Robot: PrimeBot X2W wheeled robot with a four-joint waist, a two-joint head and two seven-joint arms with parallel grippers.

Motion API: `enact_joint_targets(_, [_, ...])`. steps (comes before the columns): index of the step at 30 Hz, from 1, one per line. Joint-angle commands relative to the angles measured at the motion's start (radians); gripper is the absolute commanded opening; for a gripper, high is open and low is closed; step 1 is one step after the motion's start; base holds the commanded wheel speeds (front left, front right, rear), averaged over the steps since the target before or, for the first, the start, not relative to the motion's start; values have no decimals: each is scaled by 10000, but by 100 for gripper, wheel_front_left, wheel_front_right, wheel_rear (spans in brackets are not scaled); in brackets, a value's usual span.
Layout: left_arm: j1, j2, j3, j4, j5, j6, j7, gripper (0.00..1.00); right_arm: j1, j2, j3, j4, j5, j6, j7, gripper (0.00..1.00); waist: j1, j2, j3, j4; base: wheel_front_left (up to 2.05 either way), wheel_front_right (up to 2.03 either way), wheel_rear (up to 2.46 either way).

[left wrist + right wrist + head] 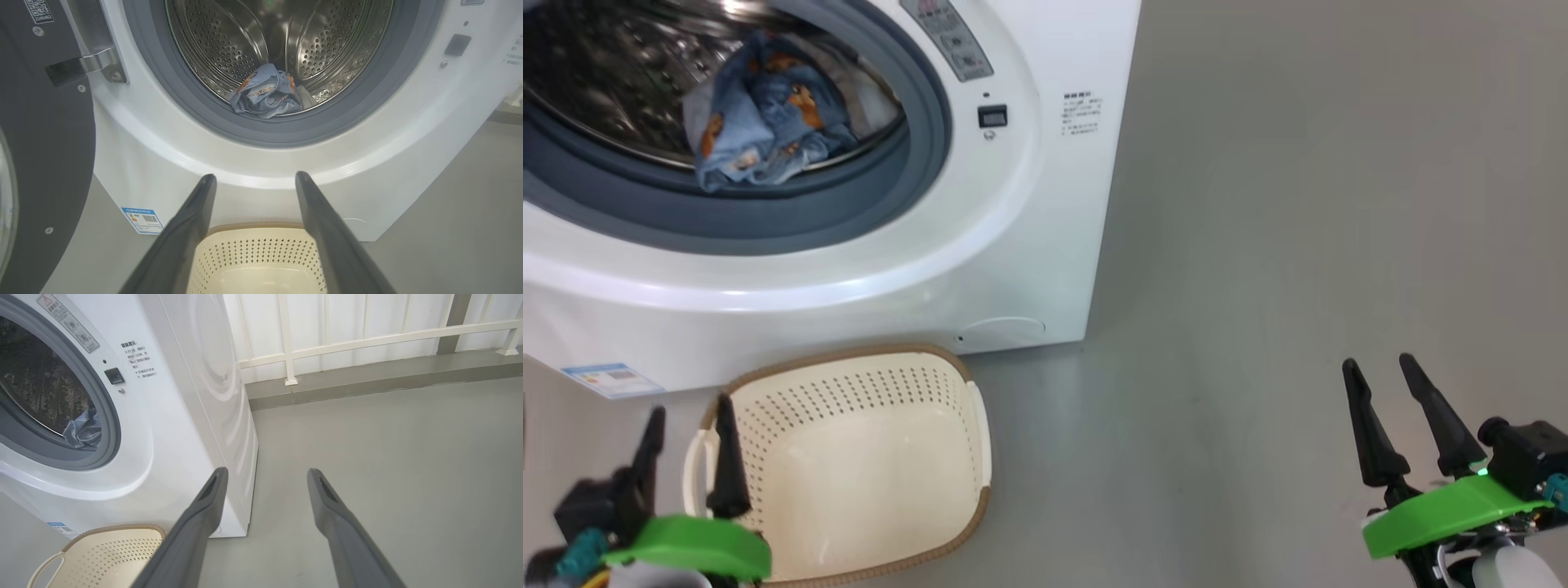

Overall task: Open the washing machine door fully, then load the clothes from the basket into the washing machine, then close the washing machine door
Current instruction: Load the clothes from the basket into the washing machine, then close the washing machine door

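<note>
Low on washing machine (1029,245), blue label (611,380).

The left jaws sit at the near left, low down. The 2 long dark left fingers (727,457) point toward the far side. They stand wide apart and hold nothing. The left green cover (694,547) sits on the wrist just behind them.

The right jaws sit at the near right. The 2 dark right fingers (1372,433) point far too and lean a little left. They stand wide apart and hold nothing. The right green cover (1454,506) sits behind them, above a pale forearm (1503,569).
</note>
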Motion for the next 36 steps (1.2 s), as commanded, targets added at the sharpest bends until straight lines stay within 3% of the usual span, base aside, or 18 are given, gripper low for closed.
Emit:
enact_joint_targets(1, [188, 192, 193, -352, -100, -4, -63, 100, 155, -193, 166, -211, -146, 16, -118, 100, -1, -1, -249, 111, 0, 0, 0])
enact_joint_targets(15, [1922, 190, -123, -1427, -408, 266, -63, 100, 958, -190, -13, -257, -154, 16, -118, 100, -1, -1, -974, 205, 0, 0, 0])
enact_joint_targets(36, [2212, 189, -212, -1749, -524, 416, -63, 100, 1106, -172, -45, -291, -191, 16, -118, 100, -1, -1, -1189, 178, 0, 0, 0])
